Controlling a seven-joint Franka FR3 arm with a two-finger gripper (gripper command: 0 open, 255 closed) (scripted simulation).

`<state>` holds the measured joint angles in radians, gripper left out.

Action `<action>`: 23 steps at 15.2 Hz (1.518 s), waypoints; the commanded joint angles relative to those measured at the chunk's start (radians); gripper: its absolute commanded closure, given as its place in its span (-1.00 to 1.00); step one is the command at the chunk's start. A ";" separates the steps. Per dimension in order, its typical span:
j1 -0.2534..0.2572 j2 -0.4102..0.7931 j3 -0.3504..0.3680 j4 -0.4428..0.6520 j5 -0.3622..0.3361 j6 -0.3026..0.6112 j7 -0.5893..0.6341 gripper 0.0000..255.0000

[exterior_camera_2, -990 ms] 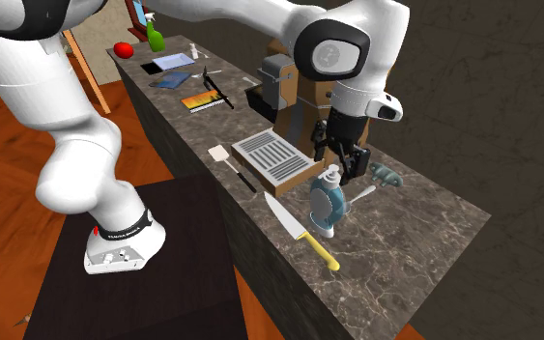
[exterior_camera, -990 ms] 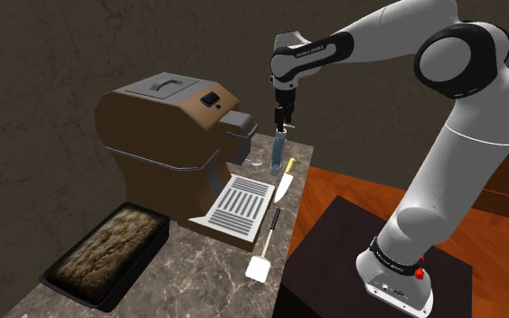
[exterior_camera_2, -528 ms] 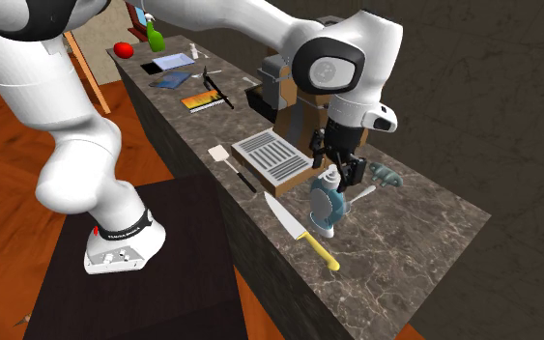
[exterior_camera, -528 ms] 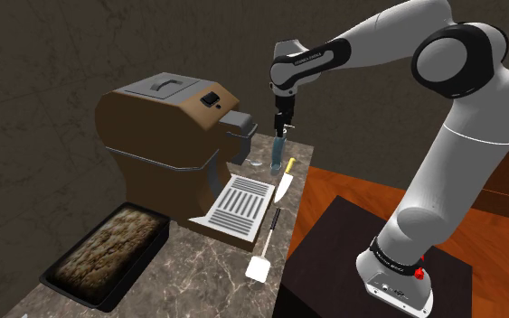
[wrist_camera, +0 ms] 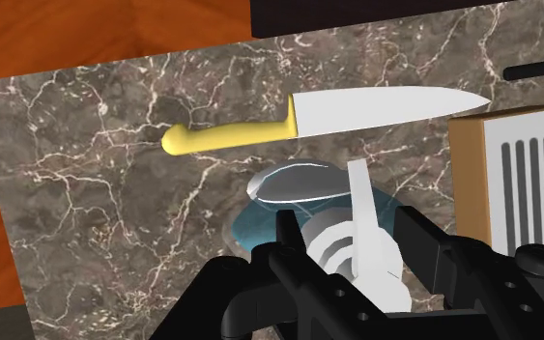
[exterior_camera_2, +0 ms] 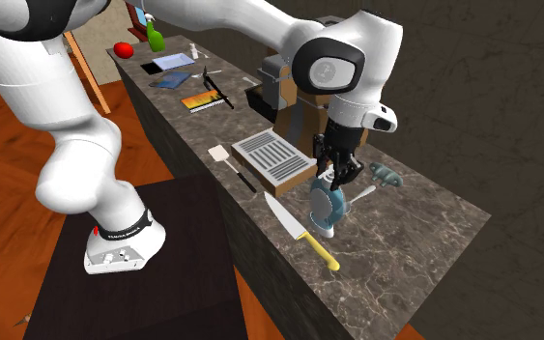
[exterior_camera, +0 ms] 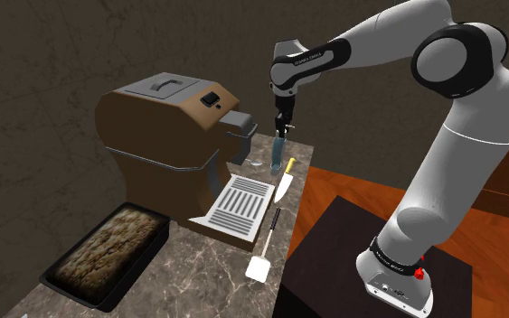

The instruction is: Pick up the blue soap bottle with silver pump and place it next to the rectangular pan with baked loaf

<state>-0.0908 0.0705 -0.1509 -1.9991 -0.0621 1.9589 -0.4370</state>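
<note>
In the shoulder view the claw (exterior_camera: 281, 125) has come down the last bit onto the bottle (exterior_camera: 279, 154), and its fingers, spread a moment ago, are now drawn in at the bottle's top. The bottle stands upright at the far end of the worktop (exterior_camera: 209, 271), just beside the knife (exterior_camera: 286, 183) and to the right of the brown machine (exterior_camera: 166, 135). The loaf pan (exterior_camera: 108, 255) lies well apart at that view's near left, past the machine and the white slatted tray (exterior_camera: 239, 206). In the second exterior view the claw (exterior_camera_2: 338, 174) sits lower than before, fingers closed in on either side of the pump, while the bottle (exterior_camera_2: 326, 208) has not shifted and its base rests on the worktop. In the wrist view the fingers (wrist_camera: 289, 232) press the pale pump (wrist_camera: 342, 253) from both sides, with the blue body beneath and the knife (wrist_camera: 357, 111) just beyond. I judge the claw clenched on the bottle's pump, so the grasp is made. What remains is the lift and the long carry past the machine to the pan, and a hold this high on a narrow neck may let the bottle swing.
</note>
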 commanded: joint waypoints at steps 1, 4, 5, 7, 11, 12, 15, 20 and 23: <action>0.000 0.000 0.000 0.000 0.000 0.000 0.000 1.00; 0.000 0.000 0.000 0.000 0.000 0.000 0.000 1.00; 0.000 0.000 0.000 0.000 0.000 0.000 0.000 1.00; 0.000 0.000 0.000 0.000 0.000 0.000 0.000 1.00; 0.001 -0.017 0.000 0.034 -0.001 -0.051 -0.001 1.00; 0.001 -0.020 0.000 0.043 -0.002 -0.064 -0.002 1.00; 0.001 -0.030 0.001 0.072 -0.002 -0.103 -0.003 1.00; 0.002 -0.043 0.001 0.125 -0.003 -0.168 -0.005 1.00; 0.003 -0.048 0.002 0.159 -0.003 -0.207 -0.007 1.00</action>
<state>-0.0886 0.0225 -0.1497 -1.8535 -0.0655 1.7659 -0.4441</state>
